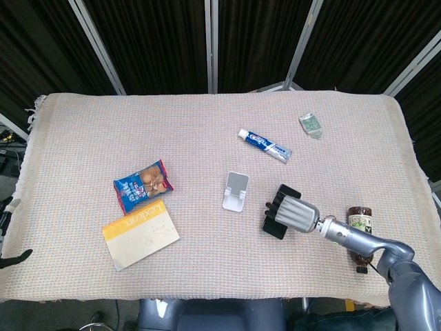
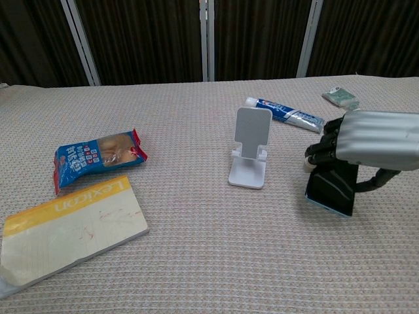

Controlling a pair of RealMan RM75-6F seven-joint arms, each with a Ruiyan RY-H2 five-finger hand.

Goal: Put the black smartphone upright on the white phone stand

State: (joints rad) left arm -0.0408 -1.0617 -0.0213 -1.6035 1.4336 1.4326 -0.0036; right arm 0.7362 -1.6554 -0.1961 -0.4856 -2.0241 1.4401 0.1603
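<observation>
The right robot hand [image 2: 366, 139] grasps the black smartphone [image 2: 331, 186] around its middle, but the phone could slip before reaching the white phone stand [image 2: 251, 148].

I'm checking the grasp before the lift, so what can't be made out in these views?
- Head view: the right hand covers most of the black smartphone, hiding the finger contact.
- Chest view: the hand is cut by the right edge; the phone's top is hidden behind it.
- Left hand: not in the chest view.
- Toothpaste tube: print too small to read.
</observation>
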